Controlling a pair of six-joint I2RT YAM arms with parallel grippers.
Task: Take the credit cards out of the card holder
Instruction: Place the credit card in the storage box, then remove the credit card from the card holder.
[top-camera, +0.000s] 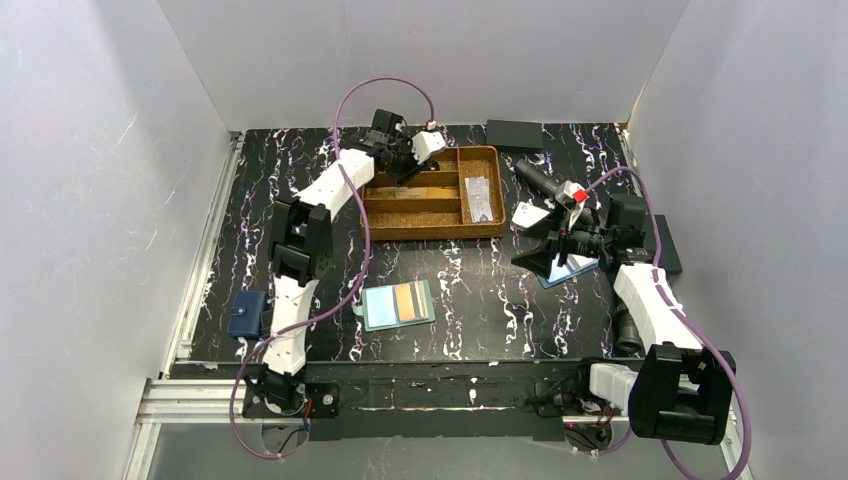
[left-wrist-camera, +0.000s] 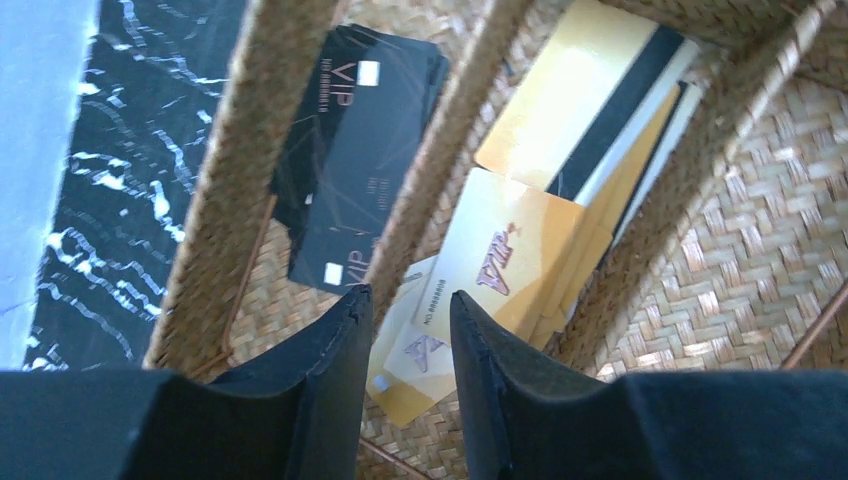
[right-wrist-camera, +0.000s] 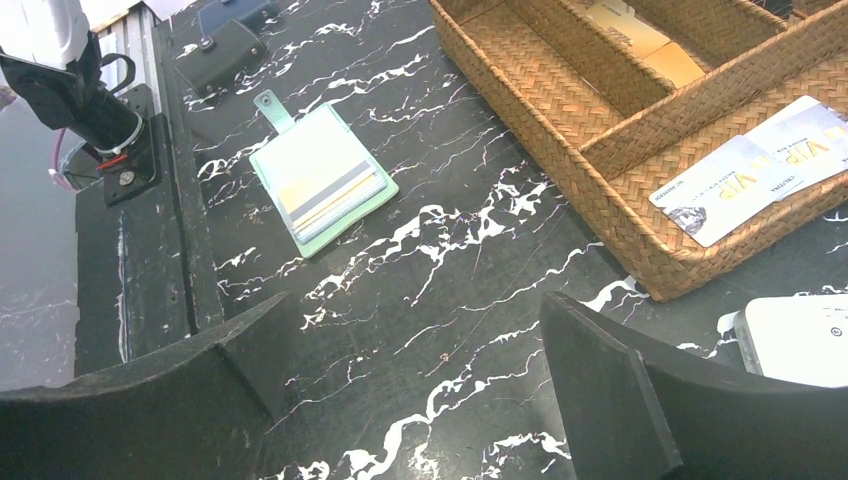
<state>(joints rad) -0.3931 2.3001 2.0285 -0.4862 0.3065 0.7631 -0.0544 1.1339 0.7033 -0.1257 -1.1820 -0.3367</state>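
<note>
The teal-green card holder lies flat on the marbled table near the front middle, its tab pointing left. It also shows in the right wrist view. An orange-gold credit card shows through one clear pocket, and a darker strip lies beside it. My left gripper hangs over the wicker tray, far from the holder. In its wrist view it is open a little and empty above loose gold cards. My right gripper is wide open and empty over bare table, to the right of the holder.
The tray's left compartment holds black VIP cards and its right compartment holds silver cards. A blue holder lies at the front left. A white box and a pale blue flat item lie by the right gripper. Black boxes sit at the back.
</note>
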